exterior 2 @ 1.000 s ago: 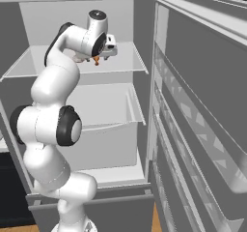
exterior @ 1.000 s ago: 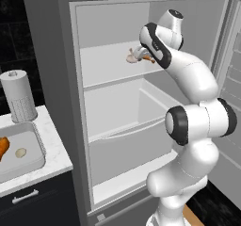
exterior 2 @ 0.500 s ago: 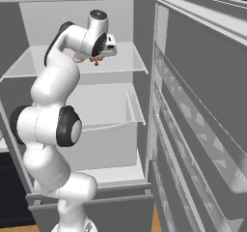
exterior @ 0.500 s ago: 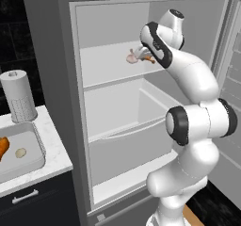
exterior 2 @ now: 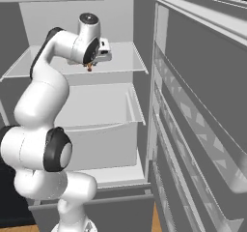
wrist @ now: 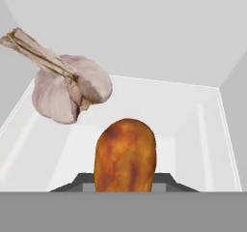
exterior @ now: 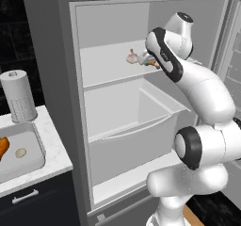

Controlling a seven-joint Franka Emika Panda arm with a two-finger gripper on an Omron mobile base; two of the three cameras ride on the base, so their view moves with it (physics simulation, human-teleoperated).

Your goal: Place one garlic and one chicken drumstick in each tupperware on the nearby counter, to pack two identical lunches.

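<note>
My gripper (exterior: pixel 149 60) reaches into the open fridge at the upper shelf and is shut on a browned chicken drumstick (wrist: pixel 125 156), whose orange end (exterior 2: pixel 89 68) shows below the hand (exterior 2: pixel 91 64). A garlic (wrist: pixel 67 88) with a long dry stalk lies just left of the drumstick on the same shelf (exterior: pixel 132 57). On the white counter (exterior: pixel 57 150) at the left stands a grey tupperware (exterior: pixel 40 148). It holds another drumstick (exterior: pixel 2 147) and another garlic (exterior: pixel 20 152).
The fridge has a white upper shelf (exterior: pixel 106 67), a large drawer (exterior: pixel 132 121) below it and an open door with racks (exterior 2: pixel 193 129) on the right. A paper towel roll (exterior: pixel 19 95) stands behind the tupperware.
The jaws have closed on the drumstick on the shelf. The arm has drawn back toward the front of the fridge, and the garlic has not moved.
</note>
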